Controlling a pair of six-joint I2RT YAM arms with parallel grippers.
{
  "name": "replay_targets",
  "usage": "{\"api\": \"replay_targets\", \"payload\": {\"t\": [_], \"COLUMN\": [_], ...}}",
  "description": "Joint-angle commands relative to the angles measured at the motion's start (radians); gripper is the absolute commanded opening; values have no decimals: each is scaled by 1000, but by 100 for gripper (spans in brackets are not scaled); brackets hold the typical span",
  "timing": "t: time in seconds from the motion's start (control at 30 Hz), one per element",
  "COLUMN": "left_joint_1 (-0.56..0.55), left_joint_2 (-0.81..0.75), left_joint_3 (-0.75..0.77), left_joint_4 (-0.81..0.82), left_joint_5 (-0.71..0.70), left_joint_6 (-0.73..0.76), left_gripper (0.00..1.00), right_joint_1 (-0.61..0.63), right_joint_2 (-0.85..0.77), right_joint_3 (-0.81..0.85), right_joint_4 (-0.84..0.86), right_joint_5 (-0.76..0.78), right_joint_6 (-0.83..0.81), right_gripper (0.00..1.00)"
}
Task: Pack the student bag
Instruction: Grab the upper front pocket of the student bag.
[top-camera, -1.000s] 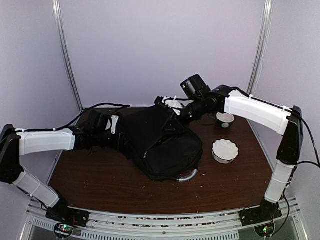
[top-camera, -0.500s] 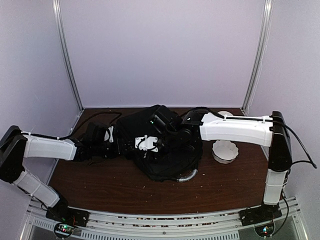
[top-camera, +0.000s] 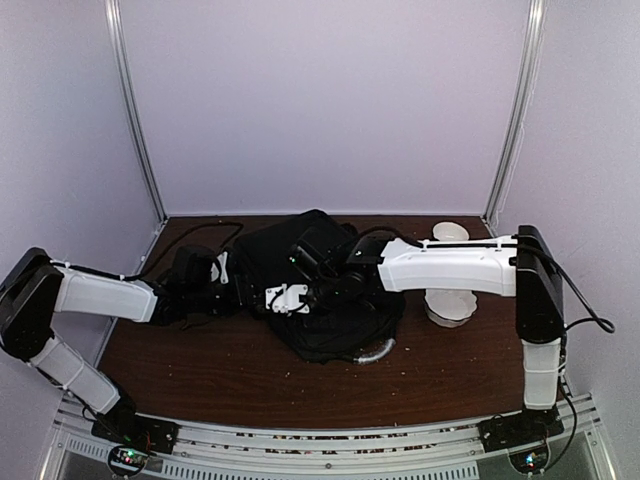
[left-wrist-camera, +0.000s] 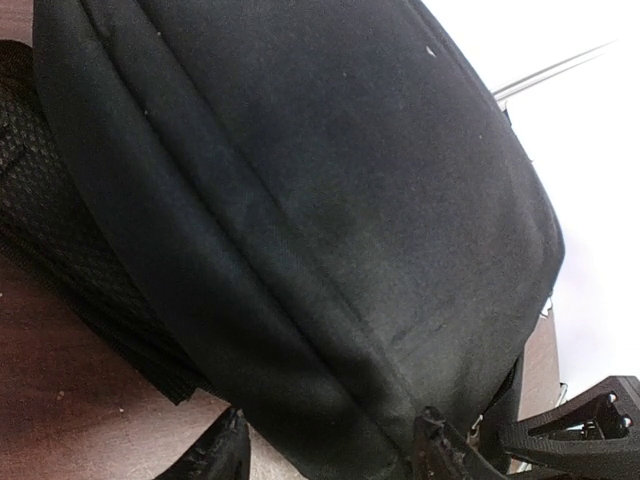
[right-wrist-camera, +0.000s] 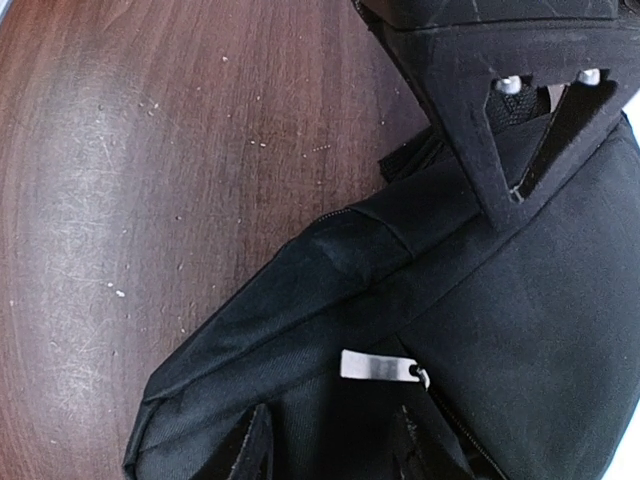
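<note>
The student bag (top-camera: 335, 305) is a big black backpack lying mid-table, with its grey-silver handle (top-camera: 376, 351) at the near edge. My left gripper (top-camera: 243, 290) is at the bag's left side. In the left wrist view the bag (left-wrist-camera: 300, 200) fills the frame, and the open gripper (left-wrist-camera: 330, 455) has the bag's edge between its spread fingers (left-wrist-camera: 215, 455). My right gripper (top-camera: 287, 298) reaches across the bag to its left part. In the right wrist view it (right-wrist-camera: 330, 450) is open just above the fabric (right-wrist-camera: 520, 330), with a silver zipper pull (right-wrist-camera: 378, 367) just ahead of its fingers.
Two white bowls stand at the right: a scalloped one (top-camera: 447, 308) partly under my right arm, and a smaller one (top-camera: 450, 232) at the back. The left gripper's black body (right-wrist-camera: 500, 90) shows in the right wrist view. Bare brown table (right-wrist-camera: 120, 180) lies left of the bag.
My right arm has swung from the back right across the bag and come down over its left part. My left gripper has edged closer against the bag.
</note>
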Motion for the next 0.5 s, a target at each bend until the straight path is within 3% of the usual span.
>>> {"api": "replay_targets", "payload": {"t": [0.0, 0.47], "left_joint_1": [9, 11], "left_joint_2": [20, 39], "left_joint_3": [2, 3], "left_joint_4": [57, 71], "left_joint_5": [23, 34], "left_joint_6": [1, 3], "left_gripper": [58, 57], "right_joint_1": [7, 10], "right_joint_2": [30, 86], "right_joint_3": [52, 72], "right_joint_4": [28, 74], "right_joint_5": [34, 84], "right_joint_6": [-3, 21], "right_gripper": [40, 35]}}
